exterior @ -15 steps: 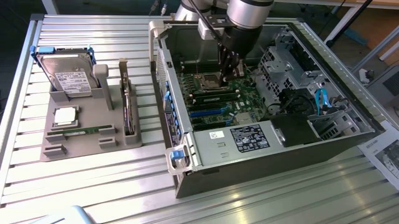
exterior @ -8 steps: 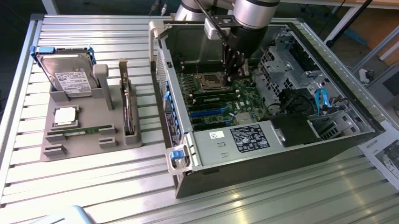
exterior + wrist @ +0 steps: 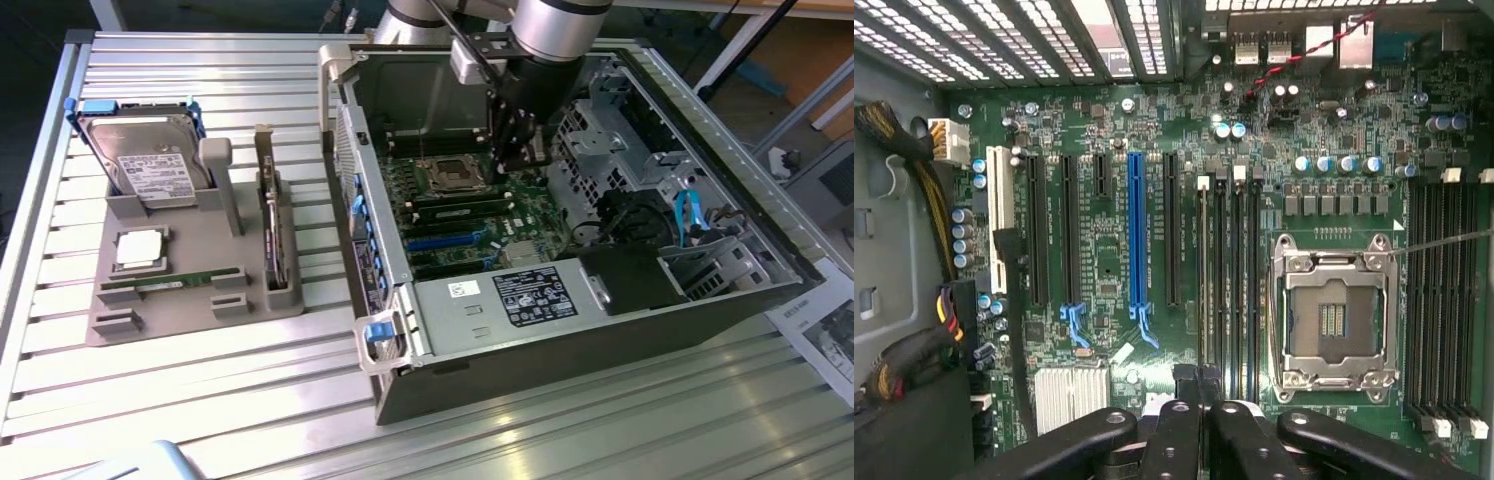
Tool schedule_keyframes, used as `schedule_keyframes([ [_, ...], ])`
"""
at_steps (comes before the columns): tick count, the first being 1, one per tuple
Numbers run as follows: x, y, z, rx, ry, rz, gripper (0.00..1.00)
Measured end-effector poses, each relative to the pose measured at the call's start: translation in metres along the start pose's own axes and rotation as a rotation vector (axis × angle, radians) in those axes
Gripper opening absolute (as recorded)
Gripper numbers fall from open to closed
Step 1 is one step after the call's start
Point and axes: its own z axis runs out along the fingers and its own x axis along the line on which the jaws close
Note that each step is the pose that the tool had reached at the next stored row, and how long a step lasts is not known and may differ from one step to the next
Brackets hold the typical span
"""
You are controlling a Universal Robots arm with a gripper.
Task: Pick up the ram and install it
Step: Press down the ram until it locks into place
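Ram [image 3: 171,284]: long thin green stick with small dark chips, standing on edge in the gray holder [image 3: 187,310] on the tabletop [image 3: 200,390], well apart from the gripper.
Gripper [image 3: 518,150]: inside the open computer case [image 3: 747,300], above the motherboard [image 3: 1104,260]; fingers [image 3: 1184,430] pinched close together, holding nothing.
Room: case walls stand close around the arm.
Writing: white labels, too small to read.

The ram [image 3: 171,283], a long thin green circuit stick, stands on edge in a slot of the grey holder [image 3: 160,325], at nine o'clock of the open computer case [image 3: 561,340].
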Motion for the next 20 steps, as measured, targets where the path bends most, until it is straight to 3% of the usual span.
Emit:
schedule_keyframes([
  [9,0.000,-0.0009,-0.0028,-0.0003,0.0007,0.000,0.10],
  [20,0.001,-0.0012,-0.0206,-0.0008,0.0035,0.000,0.10],
])
